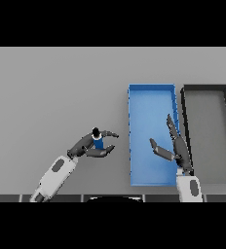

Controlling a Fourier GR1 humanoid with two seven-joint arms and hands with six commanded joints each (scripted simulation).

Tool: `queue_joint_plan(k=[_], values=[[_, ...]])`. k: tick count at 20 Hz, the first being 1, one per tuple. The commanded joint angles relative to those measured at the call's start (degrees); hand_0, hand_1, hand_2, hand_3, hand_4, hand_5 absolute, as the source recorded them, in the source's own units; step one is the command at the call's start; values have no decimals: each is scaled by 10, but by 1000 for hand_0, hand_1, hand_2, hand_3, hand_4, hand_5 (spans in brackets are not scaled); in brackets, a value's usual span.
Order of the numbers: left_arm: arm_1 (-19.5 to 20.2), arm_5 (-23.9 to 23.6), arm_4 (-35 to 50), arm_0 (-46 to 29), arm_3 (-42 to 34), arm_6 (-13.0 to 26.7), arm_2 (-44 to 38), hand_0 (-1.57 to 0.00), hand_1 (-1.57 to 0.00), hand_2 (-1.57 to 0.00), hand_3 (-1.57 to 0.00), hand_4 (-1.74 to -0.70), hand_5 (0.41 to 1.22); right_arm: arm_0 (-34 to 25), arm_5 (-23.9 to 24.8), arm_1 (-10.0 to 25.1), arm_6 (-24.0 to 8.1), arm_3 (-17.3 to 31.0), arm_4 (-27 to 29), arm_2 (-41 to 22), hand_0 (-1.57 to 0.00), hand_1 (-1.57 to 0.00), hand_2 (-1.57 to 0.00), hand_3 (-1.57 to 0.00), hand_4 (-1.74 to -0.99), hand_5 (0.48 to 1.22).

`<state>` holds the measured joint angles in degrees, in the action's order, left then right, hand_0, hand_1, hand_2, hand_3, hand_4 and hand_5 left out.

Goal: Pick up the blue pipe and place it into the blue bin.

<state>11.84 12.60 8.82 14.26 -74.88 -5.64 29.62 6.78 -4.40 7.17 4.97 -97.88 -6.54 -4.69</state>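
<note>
A grey table [47,87] seen from above, looking down from the robot's head. At lower left, a white and grey arm reaches in from the bottom edge toward the middle of the table. Its dark left hand [88,145] has fingers and thumb open around a small blue pipe [99,143], not yet gripping it (only a short blue piece shows between the fingers, with a dark rounded tip at its top). The pipe sits between that hand's open fingers, left of the bins and outside them, and whether it touches the table cannot be told.

To the right of the hand lies a long blue bin [151,88], a shallow rectangular tray running away from the robot. The right hand [176,146] hovers over the bin's right side, its fingers straight and spread, thumb angled out to the left, holding nothing. Its arm comes up from the lower edge.

Farthest right, just beside the blue bin, is a black-rimmed bin [206,87] with a grey floor.
</note>
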Motion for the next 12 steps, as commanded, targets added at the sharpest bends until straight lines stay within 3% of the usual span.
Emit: queue_joint_plan(k=[1, 3, 5, 8, 12], values=[[-5, -4, 3, 0, 11, 0, -4, -443, -592, -699, -721, -1345, 828, 1, 1, -2, 8, 0, -3, -2, 1, 1, 1, 1, -1259, 602], [-18, -18, -3, -7, 4, -8, 1, -849, -945, -1013, -1003, -1481, 969, 1, -2, 2, 12, 4, 2, 2, 1, 1, 1, 1, -1261, 609], [-15, -19, -5, -18, -6, -17, 3, -1109, -1170, -1214, -1162, -1572, 1060, -4, 0, 0, 12, 9, 0, 2, 1, 1, 1, 1, -1259, 614], [-18, -42, -25, -19, -11, -30, 13, -1334, -1366, -1388, -1307, -1649, 1139, -9, -3, 2, 3, 9, 1, 2, 1, 1, 1, 1, -1255, 616], [-21, -48, -21, -18, -53, -58, 18, -1474, -1487, -1496, -1403, -1699, 1187, -21, 0, 4, -3, 16, -3, 3, 1, 1, 1, 1, -1244, 623]])
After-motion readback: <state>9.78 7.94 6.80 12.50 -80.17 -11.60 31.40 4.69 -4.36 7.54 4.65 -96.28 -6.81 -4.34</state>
